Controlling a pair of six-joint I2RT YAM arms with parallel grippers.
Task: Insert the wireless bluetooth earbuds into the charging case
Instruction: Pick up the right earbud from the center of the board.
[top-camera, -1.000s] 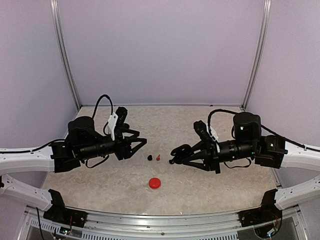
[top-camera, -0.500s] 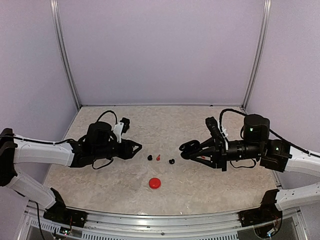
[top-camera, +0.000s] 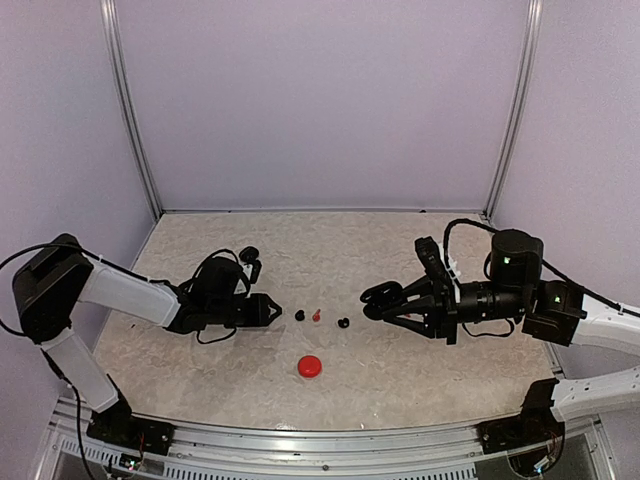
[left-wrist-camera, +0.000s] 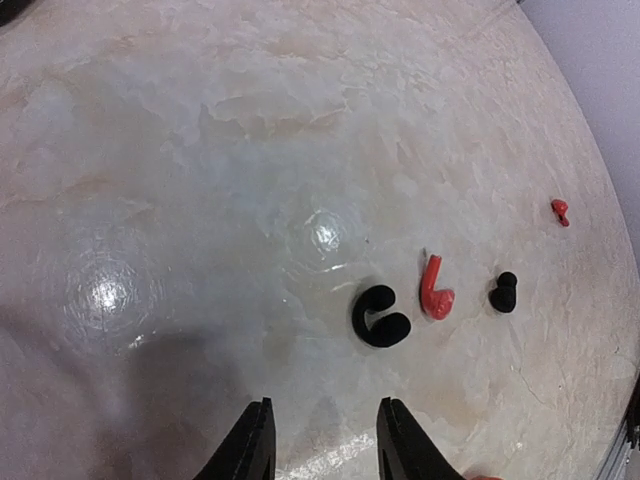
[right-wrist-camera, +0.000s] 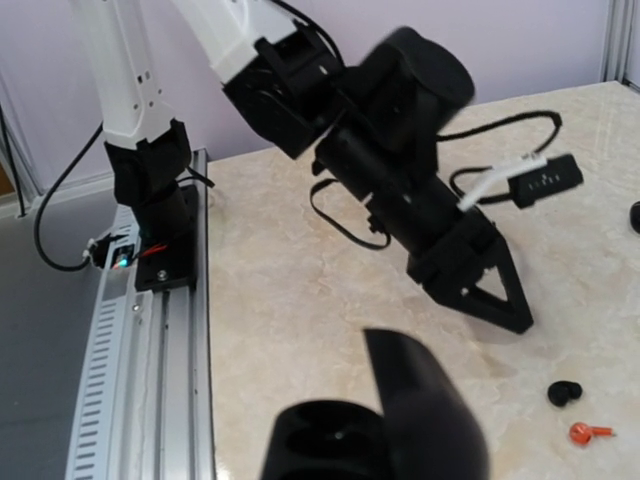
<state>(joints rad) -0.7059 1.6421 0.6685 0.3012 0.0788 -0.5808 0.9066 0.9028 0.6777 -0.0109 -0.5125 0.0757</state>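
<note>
Your right end effector (top-camera: 372, 300) clamped on black charging case (right-wrist-camera: 410, 410), lid up; contents too dark to tell. Red case (top-camera: 310, 366) on surface (top-camera: 420, 370), nearer bases. Earbuds loose in row between arms: black earbud (left-wrist-camera: 382, 317), red earbud (left-wrist-camera: 436, 292), second black earbud (left-wrist-camera: 503, 292). Your left end effector (left-wrist-camera: 325, 445) low, fingers apart, facing black earbud.

We see both arms built alike: white tube-shaped links joined by black cylindrical motor housings. The left arm's (top-camera: 125, 293) white links come in from nine o'clock of the overhead view. The right arm (top-camera: 605, 322) comes in from three o'clock, with a thin black cable (top-camera: 462, 221) arcing over its wrist and a tiny green light (top-camera: 507, 257) on its fat black motor. The left gripper (left-wrist-camera: 320, 440) has black wedge-shaped fingers (left-wrist-camera: 250, 450) with pale edges.
</note>
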